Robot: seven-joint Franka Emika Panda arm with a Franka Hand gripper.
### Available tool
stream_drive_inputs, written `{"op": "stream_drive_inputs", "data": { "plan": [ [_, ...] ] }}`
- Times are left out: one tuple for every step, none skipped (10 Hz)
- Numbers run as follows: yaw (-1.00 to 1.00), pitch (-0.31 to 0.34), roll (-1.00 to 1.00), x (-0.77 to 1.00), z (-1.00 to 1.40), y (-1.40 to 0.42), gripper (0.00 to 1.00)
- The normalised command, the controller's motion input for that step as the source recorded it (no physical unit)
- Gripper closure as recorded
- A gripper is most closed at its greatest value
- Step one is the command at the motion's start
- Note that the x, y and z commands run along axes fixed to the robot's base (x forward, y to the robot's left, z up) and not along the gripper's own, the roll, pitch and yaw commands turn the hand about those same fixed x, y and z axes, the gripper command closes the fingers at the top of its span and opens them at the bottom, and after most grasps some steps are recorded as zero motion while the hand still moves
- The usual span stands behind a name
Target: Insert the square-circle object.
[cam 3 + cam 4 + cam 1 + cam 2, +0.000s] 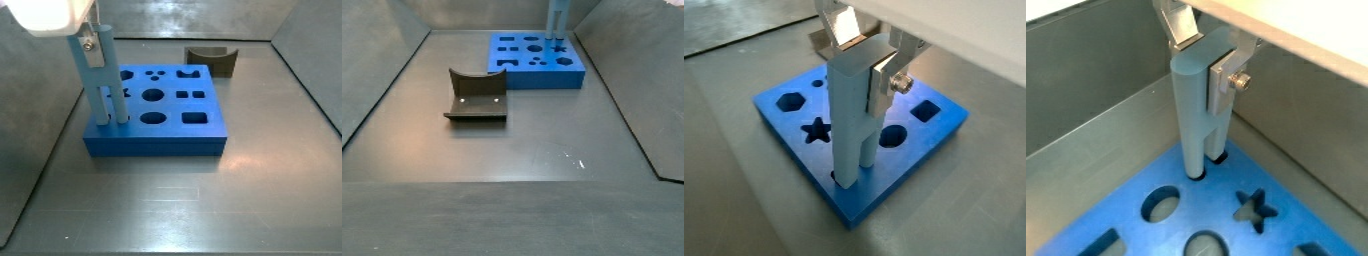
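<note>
No readable text, labels, brands, numbers or signs in any view. Blue block (pixel 158 112): only cut-out shapes, no lettering. Pale square-circle object (pixel 850 115) held in the tool (pixel 862 62): plain, unmarked. Tool fingers (pixel 1229 72): bare silver, a screw head, no print. Fixture (pixel 476 95): dark, blank. Grey surface (pixel 529 150) and walls: unmarked.
</note>
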Motion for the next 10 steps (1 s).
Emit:
{"op": "stream_drive_inputs", "data": {
  "plan": [
    [-0.36,0.0,-0.01,0.0,-0.23,0.03,1.0],
    [-0.31,0.0,0.0,0.0,-0.21,0.1,1.0],
    [-0.37,0.0,0.0,0.0,-0.21,0.11,1.0],
    [-0.21,0.0,0.0,0.0,-0.31,0.09,1.0],
    [-0.07,0.0,0.0,0.04,-0.38,0.04,1.0],
    [0.0,0.0,0.0,0.11,-0.44,0.0,1.0],
    [0.0,0.0,0.0,0.07,-0.53,0.0,1.0],
    [0.0,-0.027,-0.02,0.02,-0.55,0.0,1.0],
    [0.0,-0.061,-0.08,0.0,-0.55,0.0,1.0],
    [0.0,-0.051,-0.06,0.0,-0.45,0.0,1.0]
  ]
}}
